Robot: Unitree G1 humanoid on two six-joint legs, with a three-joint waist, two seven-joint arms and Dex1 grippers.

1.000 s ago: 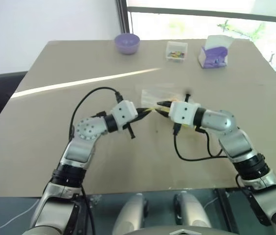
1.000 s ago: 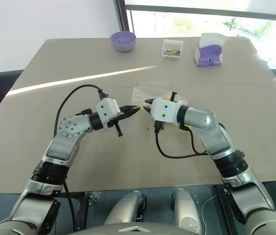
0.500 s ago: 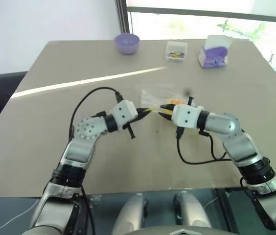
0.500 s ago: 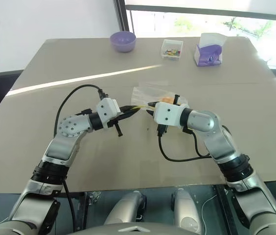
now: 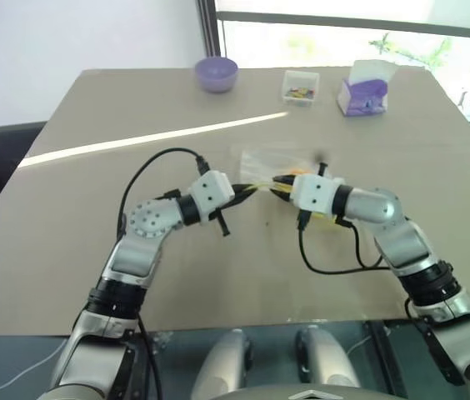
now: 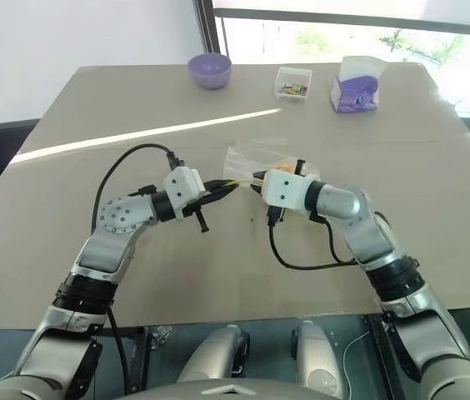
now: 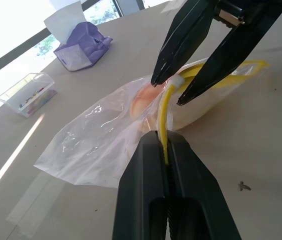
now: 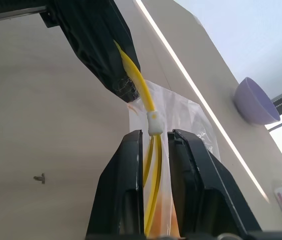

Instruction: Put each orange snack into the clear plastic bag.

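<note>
The clear plastic bag (image 5: 260, 158) lies crinkled on the table's middle, its yellow seal strip (image 7: 164, 125) raised between both grippers. My left gripper (image 5: 247, 190) is shut on one end of that strip. My right gripper (image 5: 278, 180) faces it, fingers (image 8: 131, 165) parted on either side of the strip, with the white slider (image 8: 153, 123) just past their tips. An orange snack (image 7: 143, 100) shows through the plastic inside the bag, behind the right gripper's tips.
Along the far edge stand a purple bowl (image 5: 217, 73), a small clear box of colourful bits (image 5: 301, 87) and a purple-and-white carton (image 5: 364, 90). The tan table (image 5: 93, 233) spreads wide on both sides of the arms.
</note>
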